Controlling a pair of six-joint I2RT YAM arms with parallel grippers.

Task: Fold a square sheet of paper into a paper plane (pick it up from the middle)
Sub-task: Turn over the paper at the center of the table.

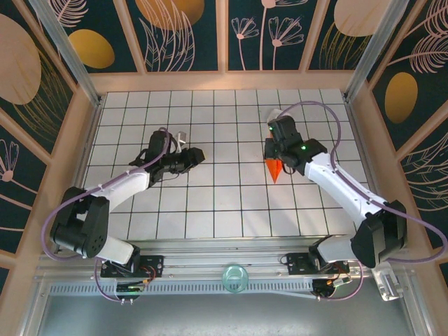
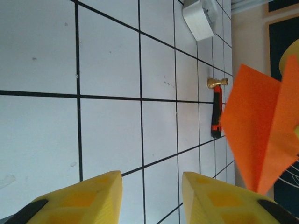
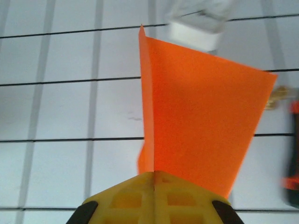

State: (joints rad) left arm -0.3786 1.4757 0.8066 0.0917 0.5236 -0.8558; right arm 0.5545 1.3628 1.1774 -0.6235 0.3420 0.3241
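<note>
Orange paper sheet [image 3: 201, 116], creased down the middle: pinched near its middle in the right gripper [image 3: 154, 179], jaws together on it, crease running straight out from them. Left gripper [image 1: 194, 157]: jaws apart, empty (facing the sheet), well apart to its left

Top view: paper [image 1: 274, 169] right of centre, at the right gripper [image 1: 271, 159]; left gripper [image 1: 198, 155] left of centre. Left wrist view: box [image 2: 198, 18] upper right, tool [image 2: 216, 109] below it, paper right of both.
</note>
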